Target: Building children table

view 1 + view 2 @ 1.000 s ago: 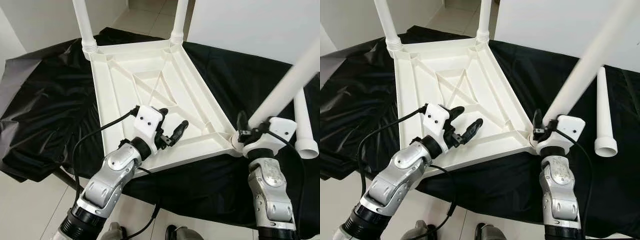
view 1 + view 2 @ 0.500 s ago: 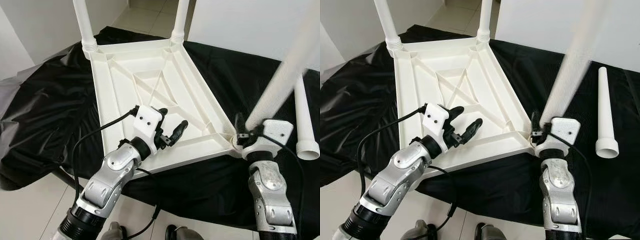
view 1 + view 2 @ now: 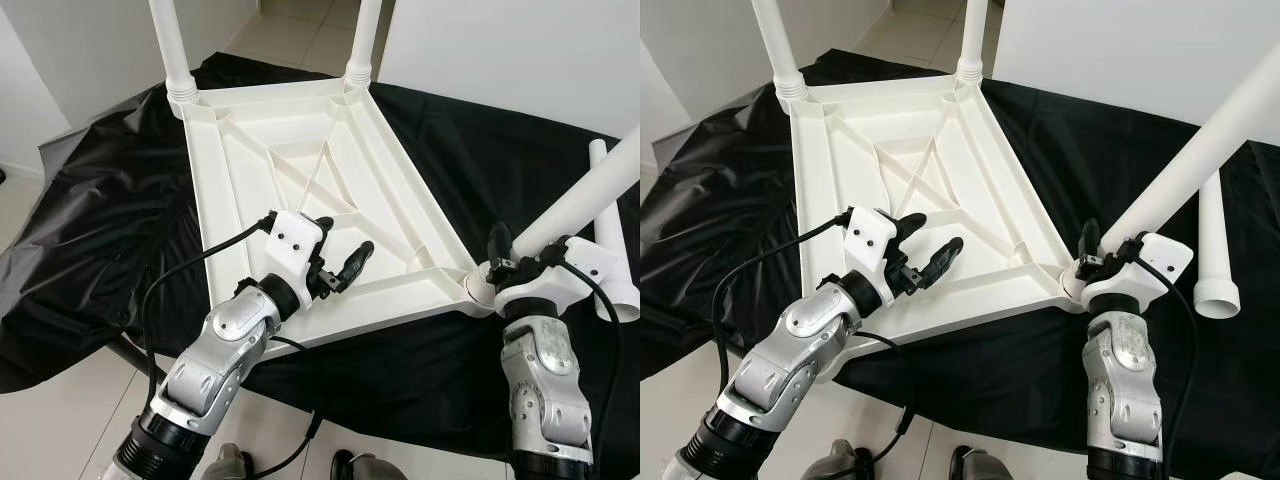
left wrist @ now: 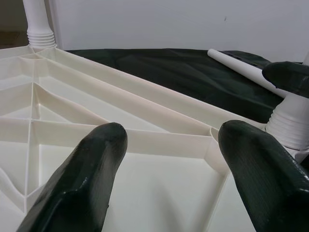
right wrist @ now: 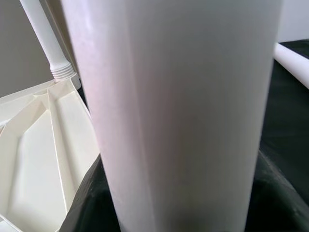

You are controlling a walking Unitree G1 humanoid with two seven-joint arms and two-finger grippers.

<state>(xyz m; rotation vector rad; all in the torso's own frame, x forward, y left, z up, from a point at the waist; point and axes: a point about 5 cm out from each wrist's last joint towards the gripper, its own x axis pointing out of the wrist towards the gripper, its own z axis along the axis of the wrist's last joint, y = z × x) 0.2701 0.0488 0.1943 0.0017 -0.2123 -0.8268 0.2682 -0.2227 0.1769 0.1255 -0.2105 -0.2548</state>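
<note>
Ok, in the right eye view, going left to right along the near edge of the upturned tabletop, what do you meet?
Left claw, open over the tabletop → right claw, shut on the slanting leg at the near right corner → loose leg lying on the black sheet.

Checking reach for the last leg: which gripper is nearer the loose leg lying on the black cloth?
Right. The right gripper grips the tilted leg at the tabletop corner, beside the loose leg. The left gripper hovers open over the tabletop's underside, farther away.
</note>
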